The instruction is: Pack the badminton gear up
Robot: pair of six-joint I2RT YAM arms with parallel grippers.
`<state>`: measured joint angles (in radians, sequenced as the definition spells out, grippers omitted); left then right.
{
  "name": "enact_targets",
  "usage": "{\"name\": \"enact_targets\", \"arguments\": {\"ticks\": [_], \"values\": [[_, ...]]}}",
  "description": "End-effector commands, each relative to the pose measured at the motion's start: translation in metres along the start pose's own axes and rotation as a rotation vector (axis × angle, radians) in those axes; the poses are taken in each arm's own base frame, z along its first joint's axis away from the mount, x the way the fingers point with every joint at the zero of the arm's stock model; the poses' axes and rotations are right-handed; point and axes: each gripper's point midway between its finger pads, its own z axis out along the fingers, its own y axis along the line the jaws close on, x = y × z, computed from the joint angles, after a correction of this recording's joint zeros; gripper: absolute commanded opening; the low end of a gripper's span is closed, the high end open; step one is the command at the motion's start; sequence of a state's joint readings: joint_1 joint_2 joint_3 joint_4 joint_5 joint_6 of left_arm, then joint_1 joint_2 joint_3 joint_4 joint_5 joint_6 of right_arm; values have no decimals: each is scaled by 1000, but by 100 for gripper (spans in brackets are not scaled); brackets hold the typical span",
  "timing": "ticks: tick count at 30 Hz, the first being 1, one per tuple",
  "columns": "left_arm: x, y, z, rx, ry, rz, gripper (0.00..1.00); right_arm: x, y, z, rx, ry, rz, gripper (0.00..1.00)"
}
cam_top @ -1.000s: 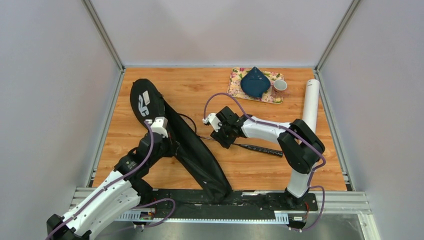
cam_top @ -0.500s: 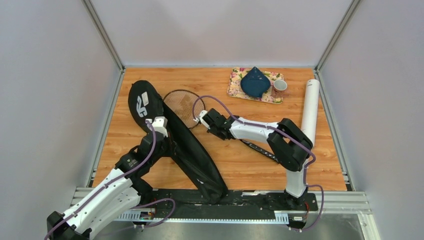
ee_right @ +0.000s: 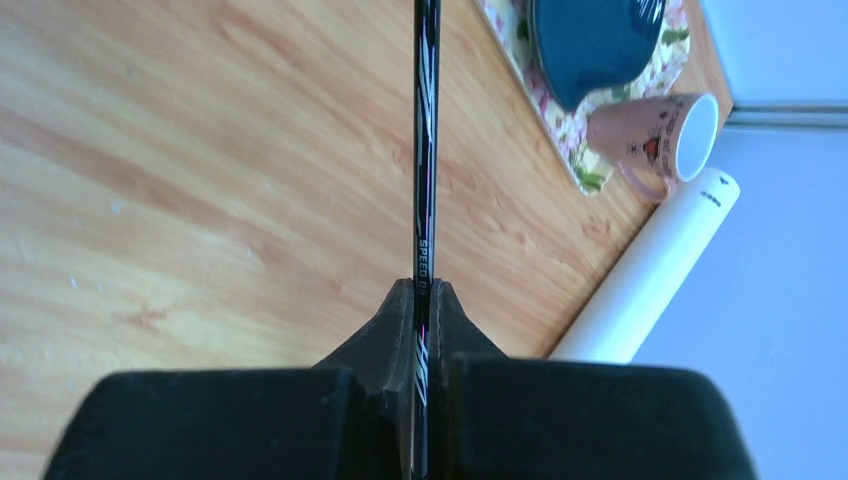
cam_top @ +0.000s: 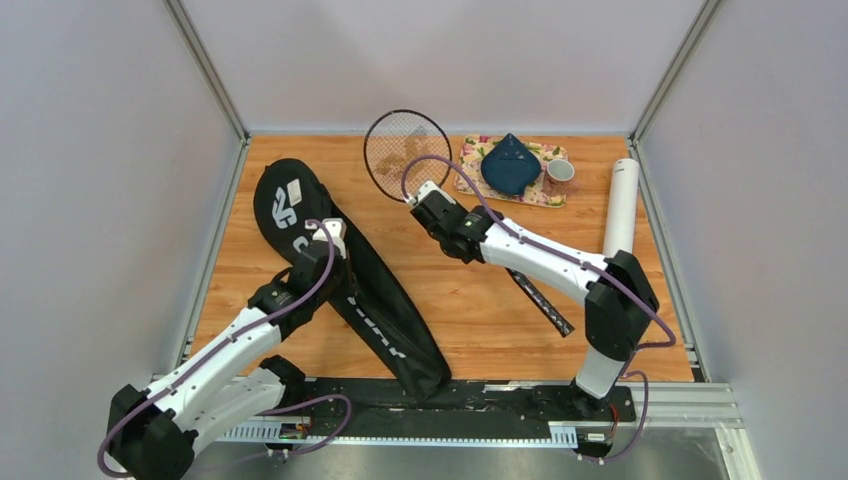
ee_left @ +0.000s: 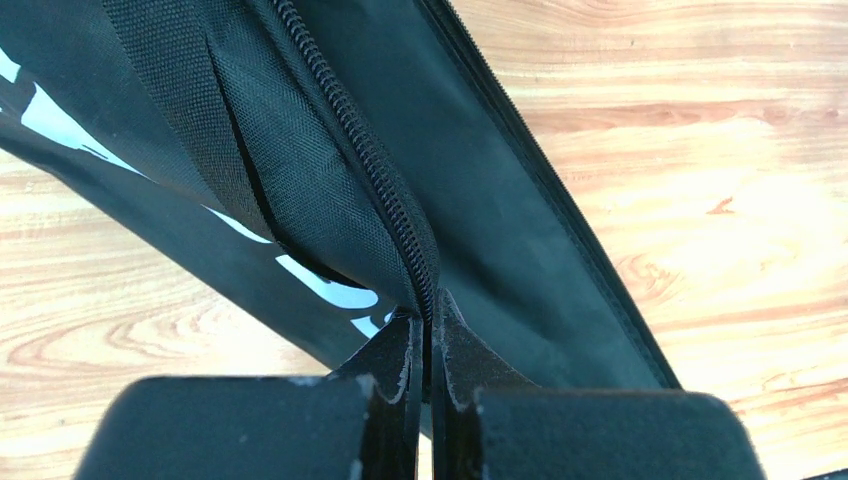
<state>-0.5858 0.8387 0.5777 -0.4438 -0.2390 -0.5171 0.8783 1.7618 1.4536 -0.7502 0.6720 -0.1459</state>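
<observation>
The packing is about halfway, I judge. One racket [cam_top: 405,155] is not yet in the cover [cam_top: 370,300]. The right gripper [ee_right: 421,290] is closed on its thin black shaft, and its round strung head stands lifted near the tray [cam_top: 470,170]. The left gripper [ee_left: 427,325] pinches the zipper edge of the long black cover, which lies diagonally on the left. The white tube [cam_top: 620,205] lies at the right edge. No second racket or shuttlecocks show.

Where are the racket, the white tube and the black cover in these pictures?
racket [cam_top: 400,140]: top view, on the strung head.
tube [cam_top: 620,205]: top view, midway along its length.
cover [cam_top: 390,320]: top view, on its narrow lower half.
</observation>
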Motion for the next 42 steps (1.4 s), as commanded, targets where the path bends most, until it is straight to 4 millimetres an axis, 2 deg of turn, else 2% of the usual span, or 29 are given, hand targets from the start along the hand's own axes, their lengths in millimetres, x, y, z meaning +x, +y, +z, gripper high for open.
{"name": "enact_targets", "arguments": {"ticks": [1,2,3,6,7,9,13,19,24,26,27,28,30,32,34,35,38,39,42], "values": [[-49,-20,5,106,-119,14,0,26,-10,-34,-21,9,-10,0],[-51,-26,5,141,-115,18,0,39,-3,-34,-33,24,-44,0],[-54,-25,9,141,-116,17,0,38,4,-47,-52,-14,-65,0],[-63,-33,13,178,-103,49,0,49,18,-59,-89,-31,-92,0],[-72,-37,11,189,-113,63,0,51,22,-61,-107,-29,-85,0],[-73,-41,15,195,-94,72,0,57,34,-67,-138,-28,-95,0],[-82,-53,13,243,-97,71,0,64,53,-71,-182,-36,-132,0],[-78,-62,11,294,-79,50,0,73,74,-74,-231,-30,-135,0],[-67,-78,12,393,-48,4,0,57,79,-76,-234,-65,-69,0],[-62,-85,11,432,-23,-7,0,37,80,-77,-227,-98,20,0],[-58,-88,10,449,-9,-26,0,34,89,-72,-240,-82,13,0],[-56,-93,8,479,-4,-31,0,13,90,-79,-259,-111,54,0],[-55,-104,4,526,-14,-23,0,3,105,-75,-287,-89,53,0],[-54,-108,3,536,-12,-1,0,-9,117,-81,-333,-113,36,0],[-54,-105,4,512,-6,15,0,-7,126,-86,-379,-130,-4,0],[-54,-103,4,497,-8,22,0,6,132,-83,-381,-124,-38,0],[-61,-92,7,430,-30,68,0,20,130,-90,-409,-160,-53,0],[-62,-91,8,425,-32,76,0,38,131,-84,-400,-140,-74,0],[-61,-97,9,453,-17,80,0,40,129,-91,-426,-176,-56,0]]}}
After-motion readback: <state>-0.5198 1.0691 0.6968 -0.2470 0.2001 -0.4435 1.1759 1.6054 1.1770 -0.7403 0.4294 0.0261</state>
